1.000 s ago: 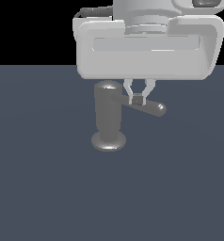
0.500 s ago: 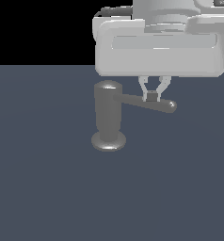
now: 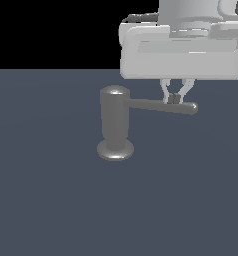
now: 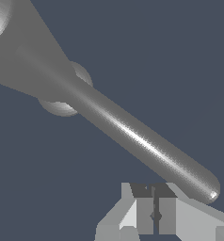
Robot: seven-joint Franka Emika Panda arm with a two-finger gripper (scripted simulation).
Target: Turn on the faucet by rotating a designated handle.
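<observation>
Here the gripper (image 3: 175,99), its fingers pressed together with nothing between them, sits against the handle (image 3: 163,106) near its rounded end, the rod projecting toward the exterior view's right from the upright faucet (image 3: 114,123).

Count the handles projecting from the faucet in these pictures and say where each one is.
1. The handle projects sideways from near the top of the faucet, toward the exterior view's right, with the gripper at its outer part. Another behind the body cannot be ruled out.
</observation>
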